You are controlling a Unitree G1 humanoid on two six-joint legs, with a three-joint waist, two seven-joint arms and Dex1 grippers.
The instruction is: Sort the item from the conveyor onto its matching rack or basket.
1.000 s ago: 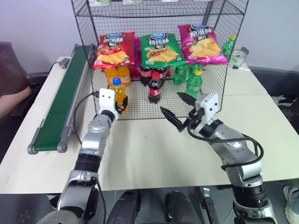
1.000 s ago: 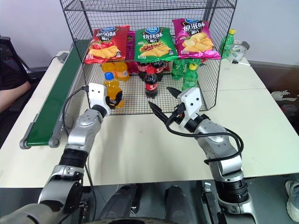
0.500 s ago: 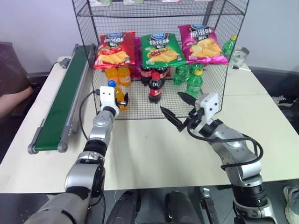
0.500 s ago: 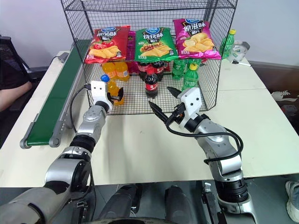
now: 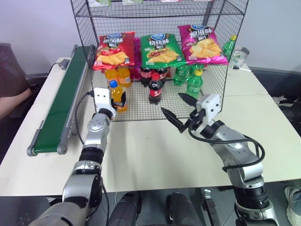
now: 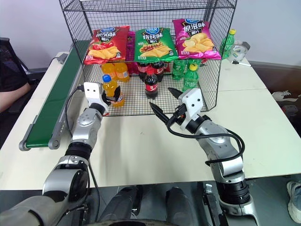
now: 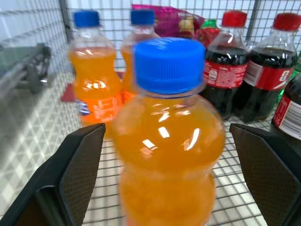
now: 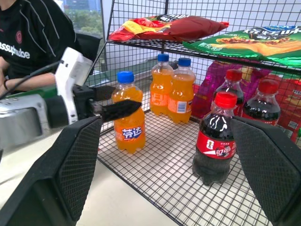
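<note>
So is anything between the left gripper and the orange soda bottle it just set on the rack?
Nothing visible. The orange soda bottle stands upright on the wire rack's bottom shelf, directly between the left gripper's open fingers, with clear gaps on both sides. Two more orange bottles stand behind it.

Bright, even overhead light; soft shadows on desk [image 5: 155, 146] beneath both arms. Head views sharp, slight bending at edges. Orange soda bottle [image 7: 167, 141] between left claw [image 7: 167, 183] fingers soft, out of focus, white glare spots on its shoulder. Right wrist view crisp beyond right claw [image 8: 174, 174]; near fingers blurred.
</note>
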